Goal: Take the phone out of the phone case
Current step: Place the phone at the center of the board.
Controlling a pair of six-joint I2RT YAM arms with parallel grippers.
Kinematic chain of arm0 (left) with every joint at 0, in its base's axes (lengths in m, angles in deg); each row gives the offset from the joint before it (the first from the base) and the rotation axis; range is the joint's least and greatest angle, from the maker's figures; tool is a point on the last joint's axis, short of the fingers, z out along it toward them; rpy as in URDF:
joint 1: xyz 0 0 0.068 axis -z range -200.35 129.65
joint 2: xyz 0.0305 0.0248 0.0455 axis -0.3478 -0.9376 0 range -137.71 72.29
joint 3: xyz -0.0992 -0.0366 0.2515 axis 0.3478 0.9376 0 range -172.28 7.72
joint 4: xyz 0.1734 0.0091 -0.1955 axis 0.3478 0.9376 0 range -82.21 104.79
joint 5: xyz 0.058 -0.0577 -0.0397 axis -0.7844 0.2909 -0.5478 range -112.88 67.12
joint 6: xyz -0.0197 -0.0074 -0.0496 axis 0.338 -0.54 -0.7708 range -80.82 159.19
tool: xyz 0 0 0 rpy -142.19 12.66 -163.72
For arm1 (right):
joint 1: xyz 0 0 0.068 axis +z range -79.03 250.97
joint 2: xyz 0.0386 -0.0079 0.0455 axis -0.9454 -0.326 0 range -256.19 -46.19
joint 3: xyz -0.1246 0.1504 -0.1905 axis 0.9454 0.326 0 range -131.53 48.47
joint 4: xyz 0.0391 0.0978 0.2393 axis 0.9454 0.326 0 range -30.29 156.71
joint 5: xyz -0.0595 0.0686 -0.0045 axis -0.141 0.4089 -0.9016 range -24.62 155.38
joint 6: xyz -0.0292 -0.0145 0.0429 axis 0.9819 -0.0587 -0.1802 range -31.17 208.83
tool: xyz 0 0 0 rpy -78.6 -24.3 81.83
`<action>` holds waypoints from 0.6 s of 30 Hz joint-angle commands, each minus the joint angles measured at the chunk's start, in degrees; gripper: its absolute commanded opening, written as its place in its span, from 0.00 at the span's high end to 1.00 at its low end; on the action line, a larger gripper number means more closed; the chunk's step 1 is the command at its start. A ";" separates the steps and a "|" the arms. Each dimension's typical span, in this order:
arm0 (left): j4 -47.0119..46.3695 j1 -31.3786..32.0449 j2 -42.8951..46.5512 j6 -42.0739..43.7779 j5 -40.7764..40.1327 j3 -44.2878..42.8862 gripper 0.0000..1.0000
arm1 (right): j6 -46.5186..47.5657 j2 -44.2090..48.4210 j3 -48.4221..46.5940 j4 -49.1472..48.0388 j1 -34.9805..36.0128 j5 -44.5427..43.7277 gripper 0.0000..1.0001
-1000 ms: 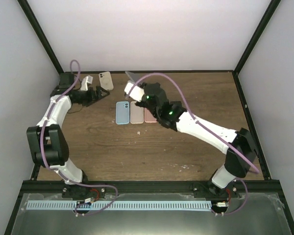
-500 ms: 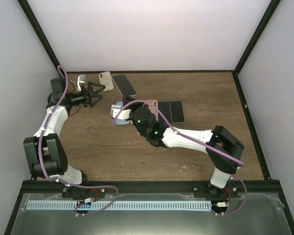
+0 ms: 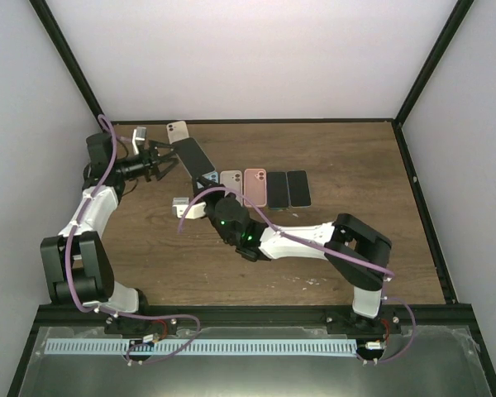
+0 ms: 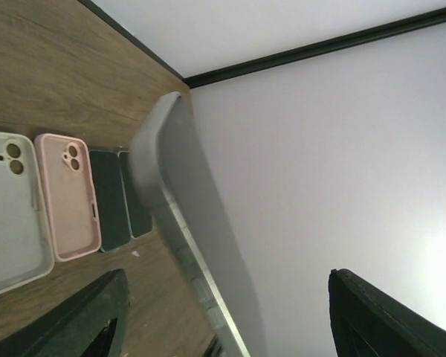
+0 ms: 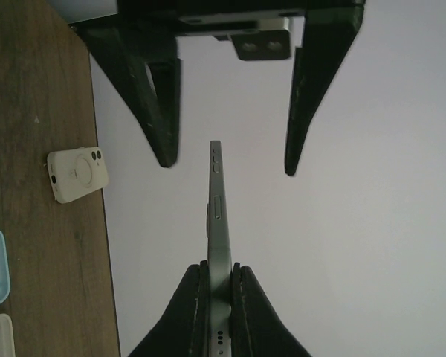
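The phone (image 5: 217, 216) is up off the tabletop (image 3: 347, 157), held edge-on at one end by my right jaws, which are clenched tight on it. From the right wrist I see both fingers (image 5: 192, 309) pressed flat against its faces, with the side buttons showing along the thin edge. From above, the phone (image 3: 194, 157) slants toward the back-left corner.

My left jaws are released and straddle the phone's free end. One finger (image 5: 162, 104) stands on each side of it with a clear gap, neither touching. The left wrist view shows the phone (image 4: 171, 193) running up the middle between them.

The right arm (image 3: 314, 240) is folded low and reaches far across to the left. The left arm (image 3: 87, 215) stretches along the left edge, with its wrist turned inward to face the phone.

Below the phone, a row lies flat on the tabletop: a blue case (image 3: 208, 177), partly covered, then a clear case (image 3: 231, 178), a pink case (image 3: 255, 186) and two dark slabs (image 3: 287, 188). I cannot tell whether these are phones or cases. A cream case (image 3: 178, 131) lies near the back edge.
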 commanded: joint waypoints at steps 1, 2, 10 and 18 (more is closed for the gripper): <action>-2.48 1.38 0.31 -1.04 0.96 0.33 0.32 | 2.12 -0.60 -2.40 -6.78 1.05 -1.10 0.99; -2.25 1.60 0.14 -1.06 0.85 0.33 0.36 | 2.58 -0.88 -2.42 -7.14 1.14 -1.22 0.99; -3.72 1.81 -1.65 -4.50 0.25 1.37 0.64 | 6.86 -3.07 -2.14 -10.84 1.85 -1.65 0.99; -5.99 1.62 -2.85 -8.23 0.58 1.36 0.95 | 6.23 -3.60 -2.96 -9.72 2.00 -2.47 0.89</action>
